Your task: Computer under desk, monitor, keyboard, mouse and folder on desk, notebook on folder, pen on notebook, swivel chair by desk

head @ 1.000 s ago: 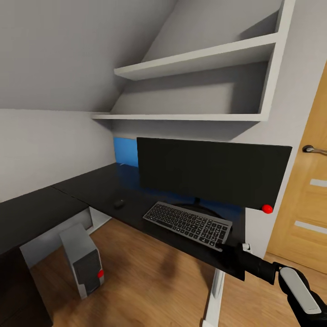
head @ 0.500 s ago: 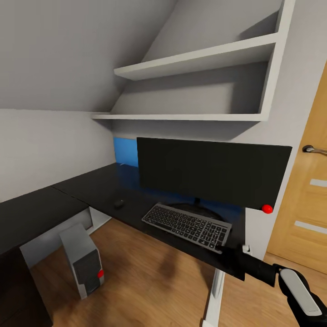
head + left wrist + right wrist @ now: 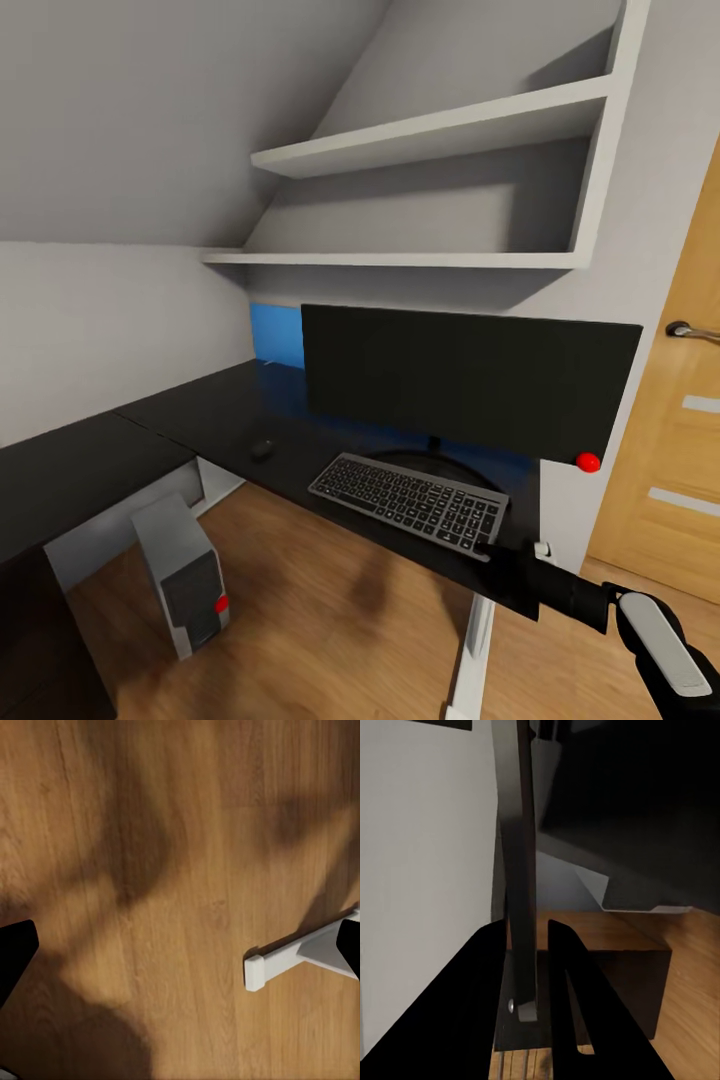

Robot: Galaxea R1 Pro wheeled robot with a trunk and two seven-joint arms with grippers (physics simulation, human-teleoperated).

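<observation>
The keyboard (image 3: 408, 498) lies on the black worktop (image 3: 215, 415) at lower centre, before the monitor (image 3: 465, 379), with the mouse (image 3: 262, 449) well to its left. The right gripper (image 3: 486, 548) reaches in from the lower right, its fingers (image 3: 568, 1012) clamped on the keyboard's near right corner. The left fingers (image 3: 13, 952) are spread apart over the wood floor (image 3: 172, 870). The computer (image 3: 183, 574) stands on the floor under the worktop, lower left. White shelves (image 3: 430, 135) hang above; a door (image 3: 675, 440) is at right. Since a second ago the keyboard has slid slightly left.
</observation>
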